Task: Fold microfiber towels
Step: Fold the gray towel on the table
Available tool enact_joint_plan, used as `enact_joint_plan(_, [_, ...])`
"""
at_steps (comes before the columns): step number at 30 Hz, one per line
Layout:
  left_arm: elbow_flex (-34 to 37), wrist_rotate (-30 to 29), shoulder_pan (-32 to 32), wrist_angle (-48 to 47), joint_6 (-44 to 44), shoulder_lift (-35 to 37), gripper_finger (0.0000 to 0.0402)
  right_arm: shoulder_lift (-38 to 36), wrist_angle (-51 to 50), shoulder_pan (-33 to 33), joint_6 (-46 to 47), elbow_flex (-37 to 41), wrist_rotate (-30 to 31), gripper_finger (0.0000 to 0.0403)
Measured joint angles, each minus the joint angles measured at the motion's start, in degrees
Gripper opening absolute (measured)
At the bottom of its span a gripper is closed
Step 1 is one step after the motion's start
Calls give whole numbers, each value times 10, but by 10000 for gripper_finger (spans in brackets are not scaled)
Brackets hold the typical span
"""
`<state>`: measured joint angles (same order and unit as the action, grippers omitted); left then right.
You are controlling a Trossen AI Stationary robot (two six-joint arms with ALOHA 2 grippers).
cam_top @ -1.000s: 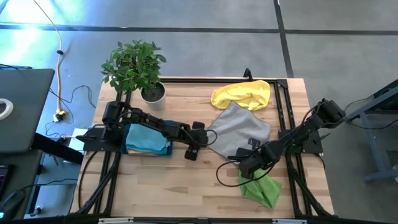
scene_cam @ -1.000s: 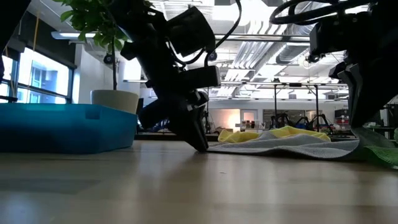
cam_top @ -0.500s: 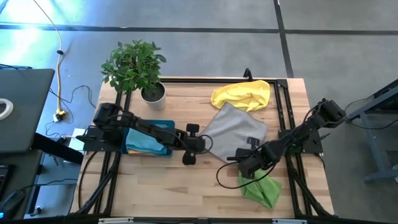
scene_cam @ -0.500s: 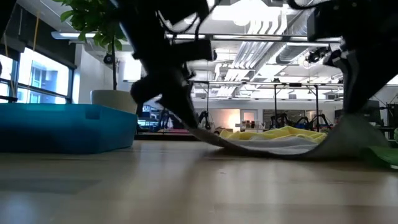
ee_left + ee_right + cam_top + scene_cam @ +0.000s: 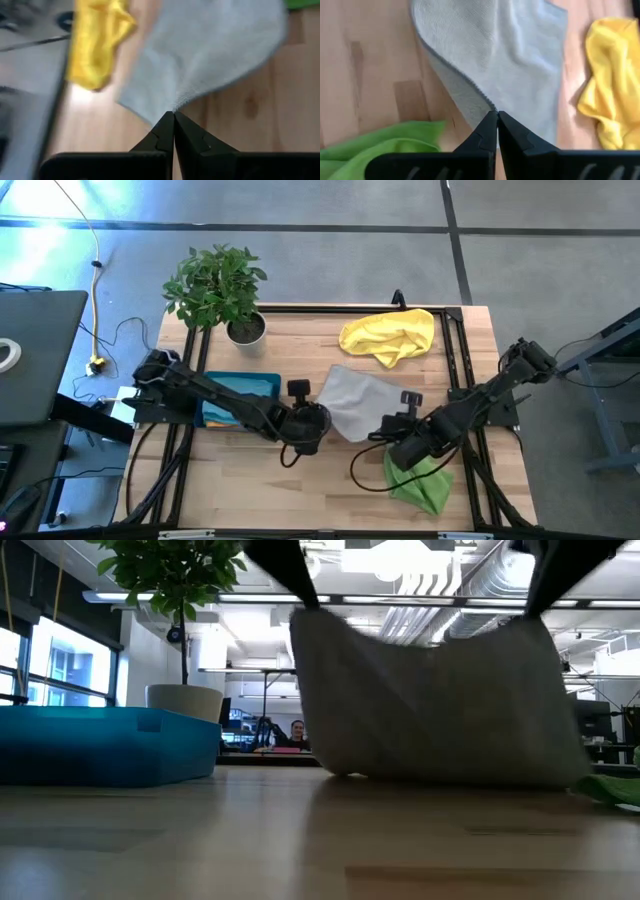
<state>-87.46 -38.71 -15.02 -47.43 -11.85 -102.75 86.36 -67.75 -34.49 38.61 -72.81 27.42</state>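
Step in hand: the grey towel (image 5: 352,398) is lifted by two corners, ready for folding; judged an early stage, since no finished fold shows on it.
Left pincer (image 5: 308,423): lower centre of the high view, fingers pressed fully together on one corner of the grey towel, as the left wrist view shows (image 5: 173,116).
Right pincer (image 5: 404,442): lower right of centre in the high view, likewise clamped tight on another corner (image 5: 497,114).
Grey towel, position: centre of the high view; in the low view it hangs as a sheet (image 5: 435,700) between the two pincers, its lower edge at or just above the bench (image 5: 300,490).
Other towels: yellow towel (image 5: 390,333) bunched at upper right of centre; green towel (image 5: 420,483) crumpled at lower right, just beside the right pincer; blue tray (image 5: 238,402) at left centre, partly under the left arm, with cloths in it.
Next move, judged: carry the held edge across and lay it onto the far edge with corners matched, keeping both pincers level so the cloth does not skew.
Change from the earlier frame: a second ago the grey towel lay flat and spread; the left pincer was partly open at its edge, and has since shut and moved mainly straight up, raising the cloth.
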Motion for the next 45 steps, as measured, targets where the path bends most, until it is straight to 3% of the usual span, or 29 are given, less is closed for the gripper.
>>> enact_joint_plan(3, [-57,-43,-14,-72,-28,1,0,0,-57,-9,3,-50,22,0])
enact_joint_plan(6, [-104,-47,-22,-135,-62,0,0,0,-120,-20,14,-104,42,0])
enact_joint_plan(14, [-208,66,-40,-180,-120,0,0,0,-218,-35,34,-233,45,0])
enact_joint_plan(20, [-280,63,-53,-222,-119,0,0,0,-222,-38,12,-297,38,0])
enact_joint_plan(26, [-309,-3,-48,-295,-120,1,0,0,-222,-23,-27,-308,41,0])
enact_joint_plan(34, [-295,-64,6,-364,-145,0,0,0,-223,60,-103,-255,49,0])
enact_joint_plan(45, [-295,-198,92,-371,-109,0,0,-2,-223,208,-248,-246,174,0])
